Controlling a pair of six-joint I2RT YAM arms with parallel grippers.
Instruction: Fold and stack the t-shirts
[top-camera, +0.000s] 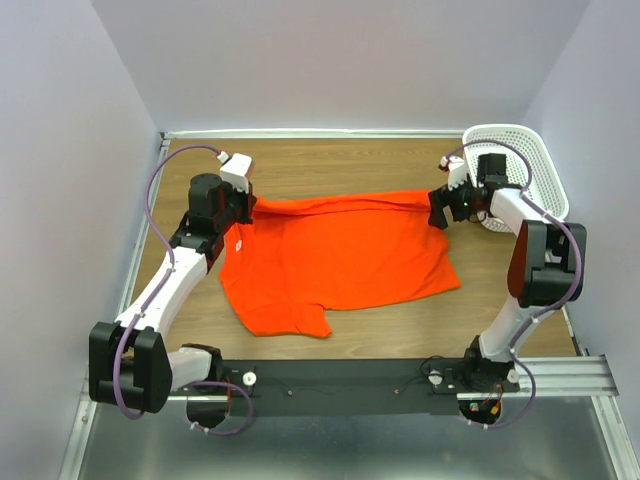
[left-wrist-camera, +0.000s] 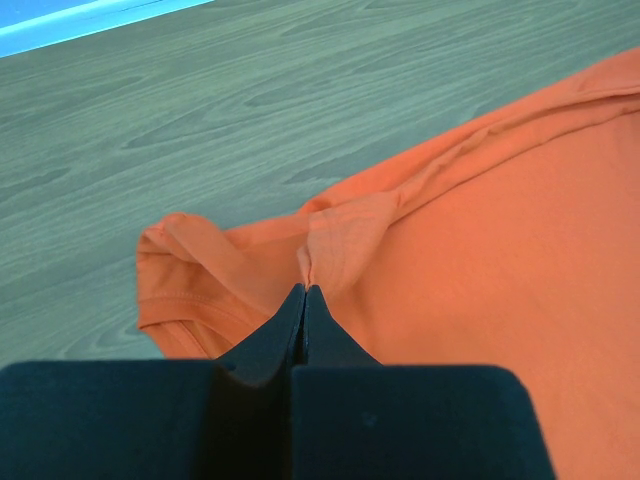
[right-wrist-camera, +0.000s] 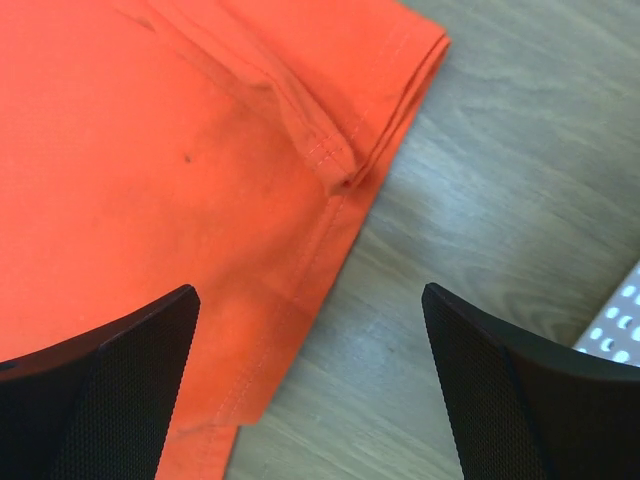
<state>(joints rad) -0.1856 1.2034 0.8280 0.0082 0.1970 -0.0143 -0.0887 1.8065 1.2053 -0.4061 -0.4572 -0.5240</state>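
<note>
The orange-red t-shirt (top-camera: 340, 260) lies spread flat across the wooden worktop (top-camera: 380, 160), with the left hand (left-wrist-camera: 305, 292) clenched on a pinch of fabric beside one sleeve and the right hand (right-wrist-camera: 310, 295) released, its jaws wide apart above the opposite hem corner, near the white lattice basket (top-camera: 525, 150).

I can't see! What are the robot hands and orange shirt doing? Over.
Left gripper shut on t-shirt. Right gripper open over its edge. Basket aside, not blocking.
</note>
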